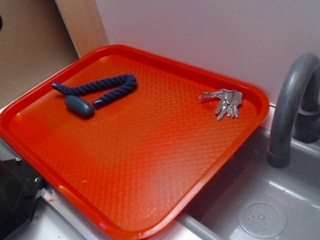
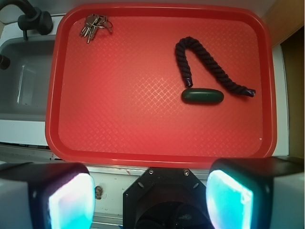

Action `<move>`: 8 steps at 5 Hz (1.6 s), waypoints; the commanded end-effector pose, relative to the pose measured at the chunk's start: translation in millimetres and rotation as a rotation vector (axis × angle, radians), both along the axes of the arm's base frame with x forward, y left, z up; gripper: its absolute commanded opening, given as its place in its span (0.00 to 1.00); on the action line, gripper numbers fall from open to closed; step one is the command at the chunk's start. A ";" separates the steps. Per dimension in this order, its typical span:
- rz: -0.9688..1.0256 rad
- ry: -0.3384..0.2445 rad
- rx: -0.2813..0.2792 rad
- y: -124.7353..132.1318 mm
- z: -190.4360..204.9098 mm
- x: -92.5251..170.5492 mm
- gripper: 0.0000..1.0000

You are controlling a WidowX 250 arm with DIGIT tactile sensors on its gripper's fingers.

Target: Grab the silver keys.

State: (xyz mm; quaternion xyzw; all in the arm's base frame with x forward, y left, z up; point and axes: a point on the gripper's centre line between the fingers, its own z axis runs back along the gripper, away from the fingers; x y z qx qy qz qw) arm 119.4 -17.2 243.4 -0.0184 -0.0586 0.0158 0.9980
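Note:
The silver keys (image 1: 226, 102) lie fanned on a ring at the far right corner of the red tray (image 1: 150, 195). In the wrist view the silver keys (image 2: 93, 26) sit at the tray's (image 2: 157, 152) top left corner. My gripper (image 2: 150, 200) is open and empty, its two fingers wide apart, hanging above the near edge of the tray over the robot base (image 2: 164, 200). It is far from the keys. The gripper does not show in the exterior view.
A blue rope (image 1: 100, 89) and a dark oval object (image 1: 79, 106) lie at the tray's left side, also in the wrist view as rope (image 2: 209, 67) and oval (image 2: 202, 96). A grey sink (image 1: 260, 210) with a faucet (image 1: 290, 100) is to the right.

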 end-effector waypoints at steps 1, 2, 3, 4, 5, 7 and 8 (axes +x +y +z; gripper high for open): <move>0.000 0.000 0.000 0.0 0.0 0.0 1.00; 0.012 0.005 -0.080 -21.1 -13.1 48.2 1.00; 0.030 -0.039 -0.164 -45.6 -23.0 88.9 1.00; 0.000 -0.034 -0.167 -68.7 -40.0 109.9 1.00; -0.034 -0.094 -0.121 -103.5 -76.6 135.6 1.00; -0.303 -0.281 -0.081 -130.1 -116.5 165.3 1.00; -0.568 -0.320 0.019 -120.8 -120.8 181.2 1.00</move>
